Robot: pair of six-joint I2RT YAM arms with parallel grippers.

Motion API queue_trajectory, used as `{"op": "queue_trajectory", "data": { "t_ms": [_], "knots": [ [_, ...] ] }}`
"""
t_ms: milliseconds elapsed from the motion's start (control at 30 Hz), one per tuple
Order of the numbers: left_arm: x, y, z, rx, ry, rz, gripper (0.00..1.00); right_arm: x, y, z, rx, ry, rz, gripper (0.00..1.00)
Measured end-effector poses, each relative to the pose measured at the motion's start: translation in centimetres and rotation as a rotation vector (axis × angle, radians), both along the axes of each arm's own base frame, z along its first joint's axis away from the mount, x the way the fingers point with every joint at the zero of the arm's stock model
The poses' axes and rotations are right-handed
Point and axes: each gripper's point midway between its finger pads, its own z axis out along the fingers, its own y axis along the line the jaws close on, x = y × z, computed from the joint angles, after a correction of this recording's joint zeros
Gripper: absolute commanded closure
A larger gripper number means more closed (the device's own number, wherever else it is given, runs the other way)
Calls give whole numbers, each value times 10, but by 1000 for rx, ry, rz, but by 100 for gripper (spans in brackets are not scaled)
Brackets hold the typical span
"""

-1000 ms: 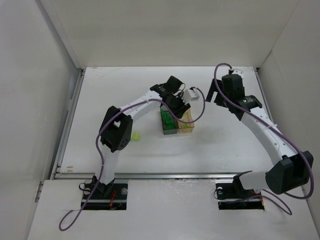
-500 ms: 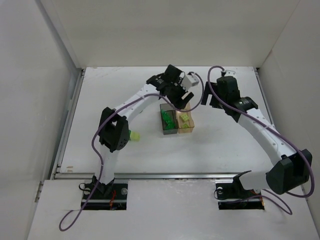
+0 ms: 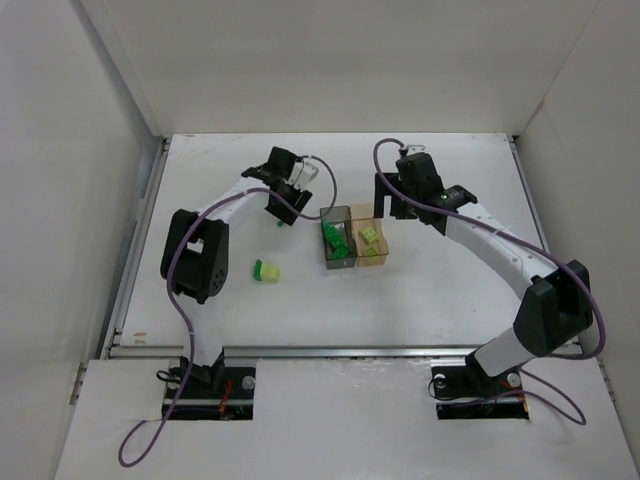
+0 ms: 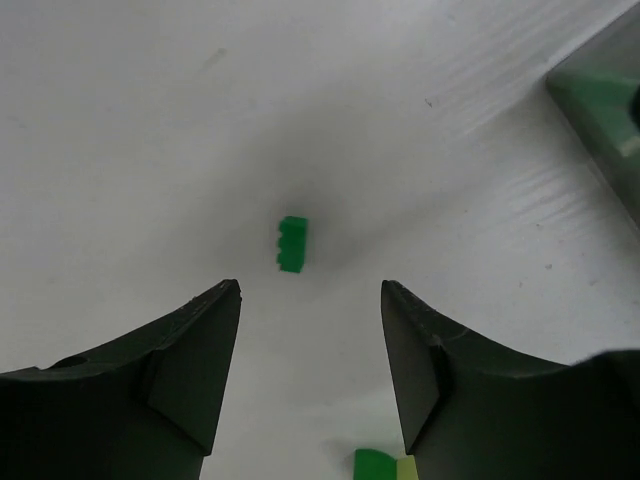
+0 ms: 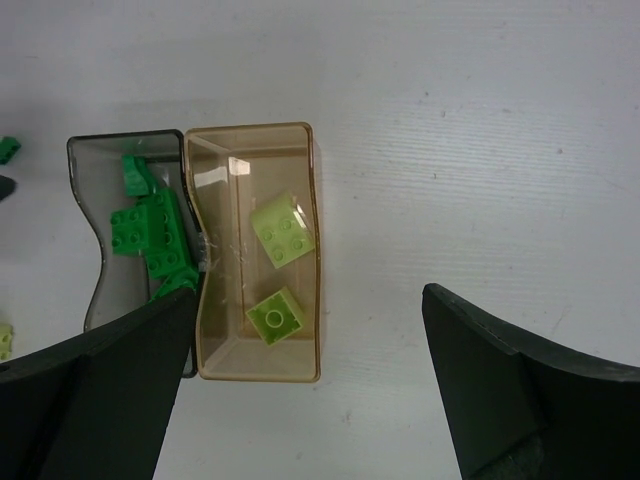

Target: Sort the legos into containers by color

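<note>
Right of the grey container (image 5: 125, 136), which holds green bricks (image 5: 150, 228), the right gripper (image 5: 307, 300) hangs wide and empty. Left of that container the left gripper (image 4: 310, 295), jaws apart and empty, lines up a loose dark green brick (image 4: 292, 244) on the table. It likely needs lowering astride the brick, then closing.

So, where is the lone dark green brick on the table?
In the left wrist view the dark green brick lies just ahead of the fingers of the left gripper; from above, it is left of the grey container.
</note>
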Motion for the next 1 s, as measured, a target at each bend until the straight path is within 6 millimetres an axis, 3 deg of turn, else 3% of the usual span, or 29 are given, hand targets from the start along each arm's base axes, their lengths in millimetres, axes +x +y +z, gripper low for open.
{"op": "queue_trajectory", "data": {
  "t_ms": [133, 300, 367, 467, 567, 867, 1000],
  "knots": [
    [-13, 1, -50, 73, 93, -1, 48, 5, 5, 1, 11, -4, 9, 1],
    [3, 4, -49, 67, 42, 36, 55, 5, 6, 2, 15, -7, 15, 1],
    [6, 6, -51, 63, 39, 48, 70, 6, 6, 3, 13, -10, 18, 1],
    [10, 7, -54, 49, 44, 59, 81, 6, 6, 4, 12, -12, 19, 1],
    [15, 1, -55, 19, 57, 56, 100, 6, 6, 4, 8, -14, 23, 1],
    [10, -9, -48, -67, 139, 59, 100, 11, 8, 6, 4, -19, 22, 1],
    [19, -28, -17, -117, 112, 25, 100, 12, 8, 3, -1, -13, 21, 1]
  ]
}}
